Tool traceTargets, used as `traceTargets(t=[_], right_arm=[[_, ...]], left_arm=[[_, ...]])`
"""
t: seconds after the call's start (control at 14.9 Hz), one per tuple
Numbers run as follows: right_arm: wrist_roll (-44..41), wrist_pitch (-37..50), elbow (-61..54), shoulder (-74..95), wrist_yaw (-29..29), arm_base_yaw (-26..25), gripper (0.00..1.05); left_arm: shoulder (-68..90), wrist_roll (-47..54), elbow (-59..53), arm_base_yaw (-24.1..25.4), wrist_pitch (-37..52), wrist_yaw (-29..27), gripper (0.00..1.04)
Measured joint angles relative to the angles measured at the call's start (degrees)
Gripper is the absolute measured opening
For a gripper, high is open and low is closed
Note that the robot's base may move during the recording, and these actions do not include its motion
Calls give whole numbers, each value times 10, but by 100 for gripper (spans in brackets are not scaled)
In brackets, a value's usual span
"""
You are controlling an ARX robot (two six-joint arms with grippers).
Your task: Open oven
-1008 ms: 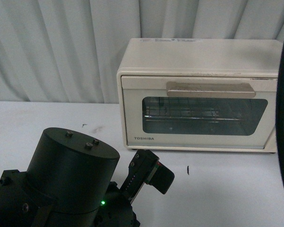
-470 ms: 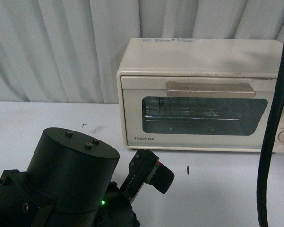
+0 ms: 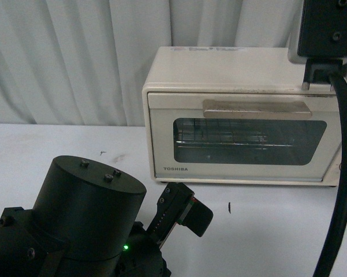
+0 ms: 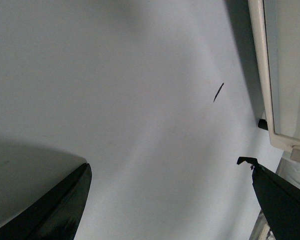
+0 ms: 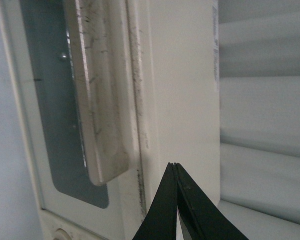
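Two arms: black left arm [image 3: 86,213] low at the near left of the bench; black right arm [image 3: 326,26] high at the far right, above the oven's right end.
Bench: plain white bench [image 3: 58,144], carrying the oven at its rear right.
Oven: small boxy cream-white toaster oven [image 3: 242,69] marked TOSHIBA, standing upright, door shut flush.
Handle: beige bar handle [image 3: 257,108] across the top of the door, apart from both sets of fingers.
Contents: wire rack [image 3: 219,138] seen through the dark glass window [image 3: 277,147].
Left fingers: left fingers [image 4: 65,205] spread wide, holding nothing, over bare bench near the oven's lower front edge.
Right fingers: right fingers [image 5: 189,210] pressed tip to tip, holding nothing, over the oven's top panel near one end of the handle; contact with the panel cannot be told.
Obstruction: thick black cable [image 3: 342,173] hangs from the right arm and crosses the oven's right end, hiding that part.
Surroundings: pleated white curtain [image 3: 75,57] behind the oven; small dark mark [image 3: 228,206] on the bench in front of the door.
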Motion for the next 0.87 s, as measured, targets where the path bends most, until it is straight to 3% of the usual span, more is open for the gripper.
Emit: traceTargets(t=[0.87], right_arm=[[16, -30, 40, 82, -34, 6, 2]], left_arm=[[0, 0, 0, 0, 0, 0, 98]])
